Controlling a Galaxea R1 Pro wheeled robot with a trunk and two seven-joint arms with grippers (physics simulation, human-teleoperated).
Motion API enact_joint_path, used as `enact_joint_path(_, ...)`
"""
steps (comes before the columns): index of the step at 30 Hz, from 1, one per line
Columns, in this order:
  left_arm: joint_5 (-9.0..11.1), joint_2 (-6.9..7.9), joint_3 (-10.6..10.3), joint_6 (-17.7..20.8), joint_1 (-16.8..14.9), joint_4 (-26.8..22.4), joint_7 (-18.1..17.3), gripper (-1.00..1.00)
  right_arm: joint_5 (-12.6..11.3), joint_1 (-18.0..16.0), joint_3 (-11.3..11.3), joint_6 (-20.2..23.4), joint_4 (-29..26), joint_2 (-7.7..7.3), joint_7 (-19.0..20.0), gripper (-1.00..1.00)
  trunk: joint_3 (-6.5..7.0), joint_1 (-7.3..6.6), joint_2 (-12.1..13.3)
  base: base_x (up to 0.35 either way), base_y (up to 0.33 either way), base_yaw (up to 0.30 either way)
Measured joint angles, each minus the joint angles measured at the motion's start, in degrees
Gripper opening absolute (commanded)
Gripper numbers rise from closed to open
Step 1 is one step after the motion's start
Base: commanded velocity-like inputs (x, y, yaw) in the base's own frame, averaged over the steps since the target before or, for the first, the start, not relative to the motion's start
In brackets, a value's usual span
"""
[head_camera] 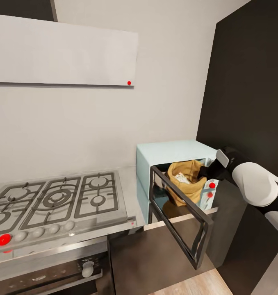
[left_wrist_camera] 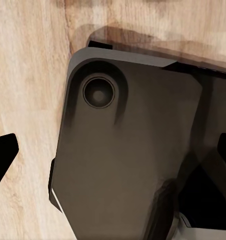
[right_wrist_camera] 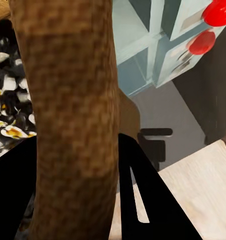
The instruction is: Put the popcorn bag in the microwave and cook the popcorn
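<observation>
The mint-blue microwave [head_camera: 167,151] stands on the grey countertop [head_camera: 130,186] with its dark glass door [head_camera: 180,213] swung open toward me. The tan popcorn bag [head_camera: 189,189] sits inside the cavity, upright, with whitish popcorn [head_camera: 182,178] showing in its mouth. My right gripper [head_camera: 202,172] reaches into the cavity and is shut on the bag's rolled rim. In the right wrist view the rim [right_wrist_camera: 73,100] runs between the black fingers [right_wrist_camera: 138,180], with popcorn [right_wrist_camera: 8,110] beside it. My left gripper [left_wrist_camera: 113,152] hangs open over the floor.
A gas hob [head_camera: 57,200] with grey grates lies left of the microwave, above a black oven [head_camera: 44,274]. A dark tall panel [head_camera: 249,102] stands right of the microwave. Red knobs [head_camera: 212,185] sit on its front strip. My dark base [left_wrist_camera: 128,165] and wooden floor [left_wrist_camera: 28,75] lie below.
</observation>
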Motion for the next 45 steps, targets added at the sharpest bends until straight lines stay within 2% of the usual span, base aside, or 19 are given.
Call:
enact_joint_path(18, 0.0, 0.0, 0.0, 0.0, 0.0, 0.0, 0.0, 1.0, 1.0, 0.0, 0.5, 0.0, -0.2, 0.66, -2.3, -1.0, 0.02, 0.0, 0.0, 0.0, 0.0, 0.0)
enact_joint_path(38, 0.0, 0.0, -0.1, 0.0, 0.0, 0.0, -0.1, 1.0, 0.9, 0.0, 0.4, 0.0, -0.2, 0.66, -2.5, -1.0, 0.02, 0.0, 0.0, 0.066, 0.0, 0.0)
enact_joint_path(45, 0.0, 0.0, -0.1, 0.0, 0.0, 0.0, -0.1, 1.0, 0.8, 0.0, 0.4, 0.0, -0.2, 0.65, -2.5, -1.0, 0.02, -0.02, 0.0, 0.117, 0.199, 0.0)
